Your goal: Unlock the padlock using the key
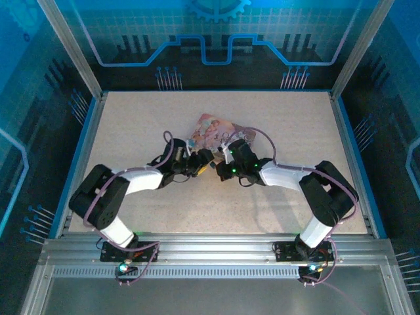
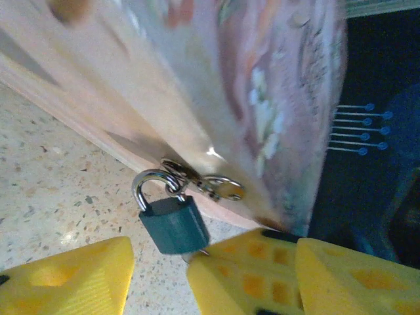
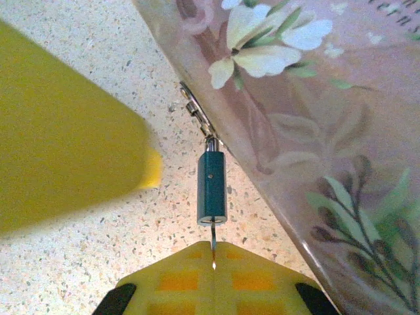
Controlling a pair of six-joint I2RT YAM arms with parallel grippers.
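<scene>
Right wrist shows teal padlock [image 3: 211, 187], thin key [image 3: 213, 244] in its base.

Speckled beige table [image 1: 131, 131] inside blue-lit walls [image 1: 275, 26].

We see two arms [image 1: 141, 179] with white links, black joints, purple cables [image 1: 261, 135] and green lights [image 1: 222, 172]; the fingers [image 3: 177, 282] are yellow, moulded with square recesses.

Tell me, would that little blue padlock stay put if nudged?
Probably not: the padlock hangs by its shackle from the clasp on the pink tin, so it would likely swing. It looks like rigid metal, unlikely to bend. Being small, it is probably light.
</scene>
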